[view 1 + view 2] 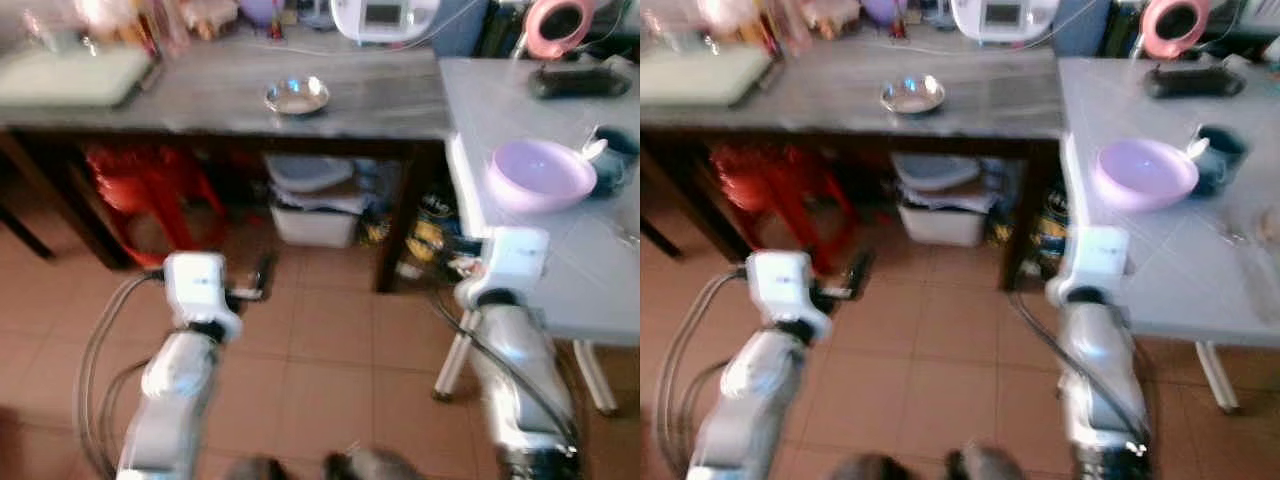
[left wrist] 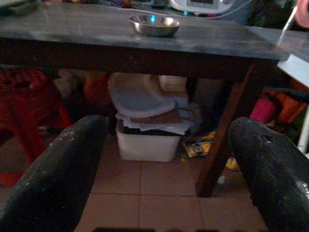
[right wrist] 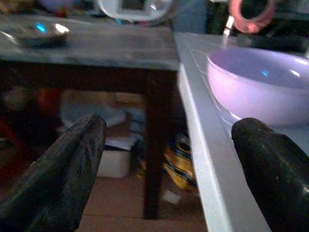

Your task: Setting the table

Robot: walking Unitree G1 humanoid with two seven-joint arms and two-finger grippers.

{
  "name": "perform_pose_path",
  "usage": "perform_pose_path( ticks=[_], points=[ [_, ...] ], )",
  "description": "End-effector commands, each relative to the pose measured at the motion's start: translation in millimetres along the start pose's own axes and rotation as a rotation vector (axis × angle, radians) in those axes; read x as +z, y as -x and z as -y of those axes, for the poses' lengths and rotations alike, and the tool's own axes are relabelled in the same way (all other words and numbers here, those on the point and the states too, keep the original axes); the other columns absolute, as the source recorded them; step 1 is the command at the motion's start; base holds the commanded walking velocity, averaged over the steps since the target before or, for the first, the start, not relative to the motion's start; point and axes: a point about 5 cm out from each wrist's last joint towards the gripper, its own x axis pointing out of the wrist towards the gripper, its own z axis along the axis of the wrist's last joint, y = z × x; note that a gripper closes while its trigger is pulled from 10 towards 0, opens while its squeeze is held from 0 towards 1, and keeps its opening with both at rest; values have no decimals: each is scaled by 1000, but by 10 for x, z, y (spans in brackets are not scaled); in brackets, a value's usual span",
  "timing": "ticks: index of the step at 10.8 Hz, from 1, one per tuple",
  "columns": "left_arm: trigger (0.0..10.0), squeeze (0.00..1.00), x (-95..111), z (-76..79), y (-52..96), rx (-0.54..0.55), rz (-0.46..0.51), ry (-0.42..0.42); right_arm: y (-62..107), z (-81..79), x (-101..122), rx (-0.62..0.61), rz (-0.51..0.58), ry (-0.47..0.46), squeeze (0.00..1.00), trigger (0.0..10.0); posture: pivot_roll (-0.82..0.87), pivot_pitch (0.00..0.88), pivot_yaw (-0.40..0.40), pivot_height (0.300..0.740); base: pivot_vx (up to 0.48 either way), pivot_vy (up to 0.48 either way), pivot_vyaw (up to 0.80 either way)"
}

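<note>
Left gripper (image 2: 159, 174): fingers spread wide with nothing between them; held just above table height over the tiled floor (image 1: 320, 340), in front of the dark table, pointing toward it.
Right gripper (image 3: 169, 174): fingers also wide apart and empty; it sits at the near edge of the white table, a little above the tabletop, one finger out past the left edge and the purple bowl just beyond.
Dark table (image 1: 200, 95): a long wooden top across the far left and middle of the scene.
Metal bowl (image 1: 296, 95): small and shiny, alone near the middle of the dark table.
Tray (image 1: 70, 75): pale and flat, at the far left end of the dark table.
White table (image 1: 560, 240): on the right, its corner butting against the dark table.
Purple bowl (image 1: 540, 175): wide and shallow, on the white table near its left edge — a dark cup (image 1: 610, 160) stands just beside it on the right.
White appliance (image 1: 385, 15): at the far edge, with a small screen; no writing can be read — too blurred.
Under the dark table: a red stool (image 1: 140, 190) on the left, a white bin (image 1: 315, 215) with pale lids stacked on it in the middle.
</note>
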Motion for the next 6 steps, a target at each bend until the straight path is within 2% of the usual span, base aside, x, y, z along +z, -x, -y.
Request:
perform_pose_path(
  ticks=[1,2,5,6],
  points=[
    [10000,0,31,19,-11,-13,11,1,-37,30,86,6,37,14,0,10000,-42,67,46,740,0,-439,0],
    [10000,0,27,28,-11,-18,10,3,-84,25,153,20,71,34,0,10000,-41,66,48,740,0,-424,0],
    [10000,0,7,77,-7,-49,4,-12,-306,-36,311,36,138,50,0,10000,-34,66,54,740,282,-369,0],
    [10000,0,13,49,-11,-37,3,-25,-365,-56,392,56,177,28,1000,10000,-27,66,54,740,0,0,0]
  ],
)
